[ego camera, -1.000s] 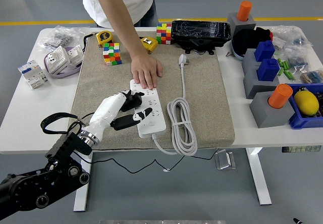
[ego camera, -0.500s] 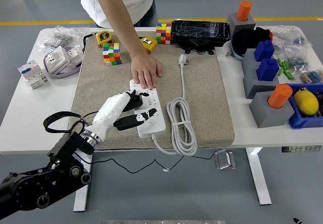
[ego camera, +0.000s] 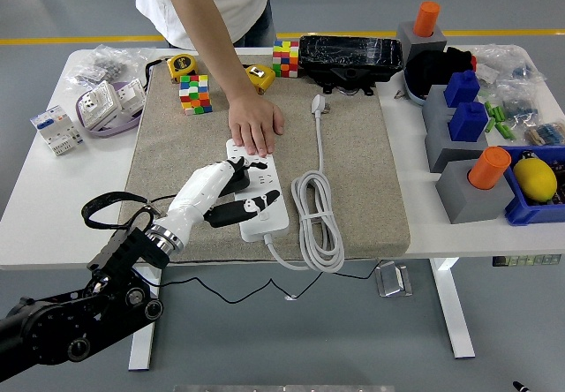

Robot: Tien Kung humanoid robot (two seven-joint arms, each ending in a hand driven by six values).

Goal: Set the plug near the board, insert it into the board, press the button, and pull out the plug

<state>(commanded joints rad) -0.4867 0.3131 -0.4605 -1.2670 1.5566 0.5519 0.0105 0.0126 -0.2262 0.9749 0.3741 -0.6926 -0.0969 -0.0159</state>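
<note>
A white power strip [ego camera: 261, 199] lies on the beige mat [ego camera: 353, 171]. A person's hand [ego camera: 256, 125] presses flat on the strip's far end. My left hand [ego camera: 237, 187] reaches over the strip from the lower left. Its upper fingers [ego camera: 231, 173] curl on a black plug [ego camera: 241, 168] that sits on the strip's middle, while its thumb [ego camera: 254, 205] stretches out across the near half. How deep the plug sits is hidden by the fingers. The strip's own white plug [ego camera: 319, 103] lies loose on the mat, with its cable coiled [ego camera: 318, 224] to the right.
Cube puzzles [ego camera: 196, 94], tape measures [ego camera: 182, 64] and a black case [ego camera: 350, 57] line the mat's far edge. Grey blocks with orange and blue pegs [ego camera: 468, 180] stand at the right, and boxes [ego camera: 110, 102] at the left. A black cable [ego camera: 101, 207] loops by my left forearm.
My left hand has shifted slightly up and to the right over the strip, and its thumb now reaches further across. The person's hand has stayed on the strip.
</note>
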